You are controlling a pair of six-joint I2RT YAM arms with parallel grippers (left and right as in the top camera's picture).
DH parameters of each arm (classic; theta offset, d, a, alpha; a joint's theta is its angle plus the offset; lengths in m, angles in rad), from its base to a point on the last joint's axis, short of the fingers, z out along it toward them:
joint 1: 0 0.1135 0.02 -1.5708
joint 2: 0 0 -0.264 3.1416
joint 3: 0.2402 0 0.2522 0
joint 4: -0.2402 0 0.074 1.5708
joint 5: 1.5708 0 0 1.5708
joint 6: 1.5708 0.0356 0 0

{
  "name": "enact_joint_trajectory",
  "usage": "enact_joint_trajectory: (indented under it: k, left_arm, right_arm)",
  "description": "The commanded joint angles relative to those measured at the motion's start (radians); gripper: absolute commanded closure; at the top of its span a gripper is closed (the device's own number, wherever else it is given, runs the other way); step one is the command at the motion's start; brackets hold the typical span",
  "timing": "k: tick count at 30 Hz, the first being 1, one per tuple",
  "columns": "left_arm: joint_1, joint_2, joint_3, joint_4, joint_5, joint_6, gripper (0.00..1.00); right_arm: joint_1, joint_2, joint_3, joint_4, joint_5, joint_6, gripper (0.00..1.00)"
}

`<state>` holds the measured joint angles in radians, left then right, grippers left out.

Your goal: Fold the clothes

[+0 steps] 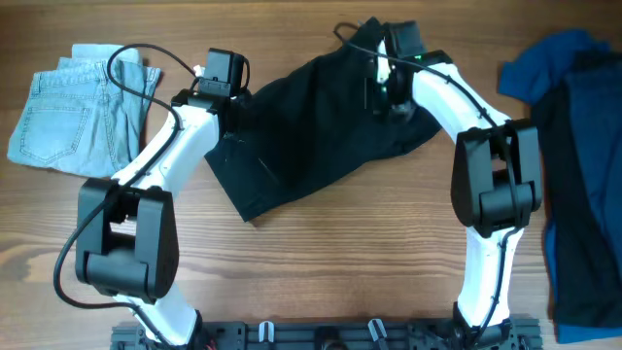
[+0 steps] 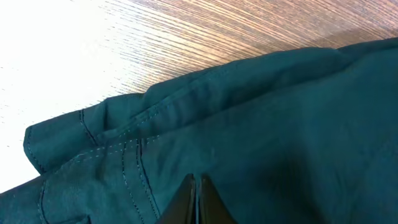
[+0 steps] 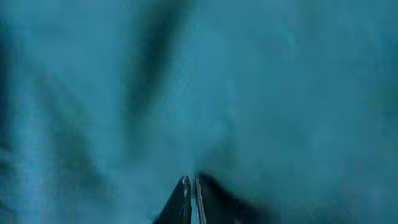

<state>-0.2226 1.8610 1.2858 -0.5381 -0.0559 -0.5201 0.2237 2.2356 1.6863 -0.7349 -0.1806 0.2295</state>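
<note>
**Black shorts aslant at mid-table, both pincers closed over them**

The black shorts (image 1: 311,126) are spread flat, somewhat rumpled, on a table (image 1: 321,262) of pale wood grain. The table fills the overhead view, and no more of the room is shown. The long axis of the shorts runs from about 8 o'clock to about 2 o'clock in that view. The broad end lies toward 8 o'clock and the narrower, bunched end toward 2 o'clock. Which end is the waist cannot be told.

In the left wrist view a stitched, folded edge of the shorts is seen against bare wood. The left pincer (image 2: 196,183) is set over the 9 o'clock edge of the shorts, its fingers brought together with the tips held above the cloth. The right pincer (image 3: 191,183) is placed at the 2 o'clock end, its fingers likewise pressed together over fabric that fills its blurred view. Whether cloth is pinched in the right pincer cannot be told.

Folded denim shorts (image 1: 68,117) lie well apart at 9 o'clock. At 3 o'clock a blue garment (image 1: 549,63) is heaped, partly overlapped by a navy garment (image 1: 583,194). A dark rail (image 1: 321,335) is seen at 6 o'clock, where both arms are mounted.
</note>
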Motion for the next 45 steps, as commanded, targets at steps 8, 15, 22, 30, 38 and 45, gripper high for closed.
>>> enact_joint_trajectory:
  k: [8,15,22,30,38,45]
  left_arm:
    - [-0.002,0.004,0.004,0.003,-0.017,0.015,0.96]
    - [-0.002,0.004,0.004,0.012,-0.016,0.015,0.96]
    - [-0.002,0.004,0.004,0.011,-0.013,0.015,0.96]
    - [-0.002,0.004,0.004,0.006,-0.013,0.016,0.96]
    - [0.001,-0.006,0.013,0.017,-0.024,0.042,0.96]
    - [0.100,-0.182,0.109,-0.254,-0.013,-0.163,0.55]
  right_arm:
    - [-0.132,-0.007,-0.011,-0.299,0.159,-0.018,0.96]
    - [-0.143,-0.132,0.033,-0.298,0.195,-0.072,0.96]
    - [-0.229,-0.183,-0.025,-0.155,0.188,-0.070,0.96]
    - [-0.264,-0.116,-0.236,0.089,0.238,-0.069,0.96]
    - [-0.289,-0.114,-0.323,0.126,0.334,-0.069,0.96]
    - [-0.289,-0.114,-0.323,0.108,0.292,-0.070,0.86]
